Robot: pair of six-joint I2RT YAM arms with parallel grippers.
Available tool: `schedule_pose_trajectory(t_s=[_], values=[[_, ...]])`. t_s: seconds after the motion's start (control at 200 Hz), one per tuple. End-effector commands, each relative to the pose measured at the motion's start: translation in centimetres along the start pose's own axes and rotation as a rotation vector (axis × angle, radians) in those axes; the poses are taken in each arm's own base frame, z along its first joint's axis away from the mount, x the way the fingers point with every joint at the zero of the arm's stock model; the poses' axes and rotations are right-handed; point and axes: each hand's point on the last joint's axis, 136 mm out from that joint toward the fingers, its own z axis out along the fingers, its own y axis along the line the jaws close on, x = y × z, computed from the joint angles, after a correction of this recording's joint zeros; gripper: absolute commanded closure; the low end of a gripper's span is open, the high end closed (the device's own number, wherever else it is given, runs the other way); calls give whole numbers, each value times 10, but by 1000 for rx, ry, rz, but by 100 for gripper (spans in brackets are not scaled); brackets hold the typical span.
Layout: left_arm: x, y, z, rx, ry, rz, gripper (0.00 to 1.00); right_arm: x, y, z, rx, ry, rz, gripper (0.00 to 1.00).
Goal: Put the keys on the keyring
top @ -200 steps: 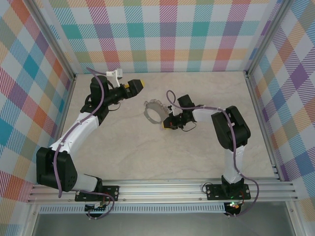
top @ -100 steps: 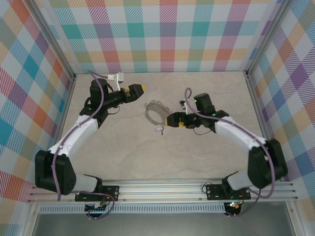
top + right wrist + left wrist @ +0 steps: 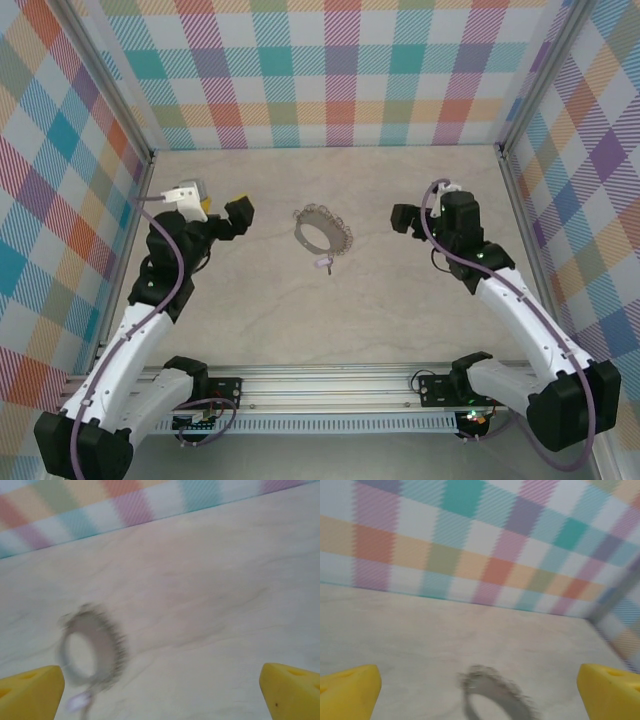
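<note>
The keyring [image 3: 318,211] lies flat near the middle of the table, a grey scalloped loop. The keys [image 3: 322,264], a tiny lilac tab with a small metal bit, rest against the ring's near edge; I cannot tell whether they are threaded on. My left gripper [image 3: 222,212] hovers left of the ring, open and empty. In the left wrist view, the left gripper [image 3: 479,694] has its yellow fingertips [image 3: 347,692] wide apart, and the blurred keyring [image 3: 520,707] is ahead. My right gripper [image 3: 405,220] is right of the ring, open and empty. The right wrist view shows the right gripper [image 3: 160,692], keyring [image 3: 116,650] and keys [image 3: 77,700].
Checked walls enclose the marbled table [image 3: 330,320] on three sides. Aluminium posts [image 3: 510,170] stand at the back corners. The base rail [image 3: 330,385] runs along the near edge.
Both arms have drawn back from the ring, left arm leftward, right arm rightward. The right gripper was shut at the ring's near edge and now stands open; the keys stay by the ring.
</note>
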Motion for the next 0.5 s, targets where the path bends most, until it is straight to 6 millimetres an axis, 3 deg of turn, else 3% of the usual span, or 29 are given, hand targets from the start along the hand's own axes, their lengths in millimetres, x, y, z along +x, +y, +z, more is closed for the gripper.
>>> schedule_pose_trajectory(t_s=[0.0,0.1,0.28,0.495], values=[[11,56,-2,-275,-24,117,0,-19,-53,11,250,-183,-32,0],[29,77,3,-324,-28,136,0,-1,-76,29,308,-139,-47,0],[79,116,27,-434,59,190,0,30,-112,60,420,-58,-162,0],[139,153,51,-497,141,196,0,46,-134,69,389,-167,-149,0]])
